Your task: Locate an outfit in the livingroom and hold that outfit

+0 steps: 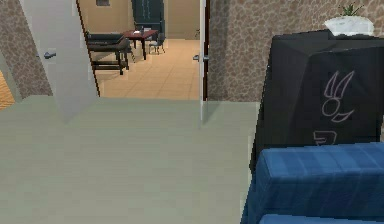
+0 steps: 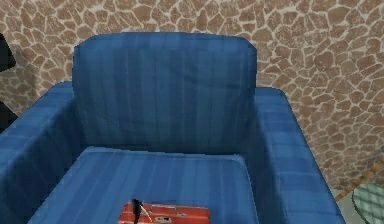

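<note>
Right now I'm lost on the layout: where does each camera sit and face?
Forward view: on the robot, facing ahead and somewhat down, across the floor to an open doorway, a dark box at right.
Arm side view: on the robot's body, facing out sideways at a blue armchair against a stone wall, a red flat thing on its seat.
Shared: the armchair, at the forward view's bottom right.

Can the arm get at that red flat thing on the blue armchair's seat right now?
Probably yes: the red flat thing lies at the front of the seat of the blue armchair, both armrests well aside and bare cushion around it.
</note>
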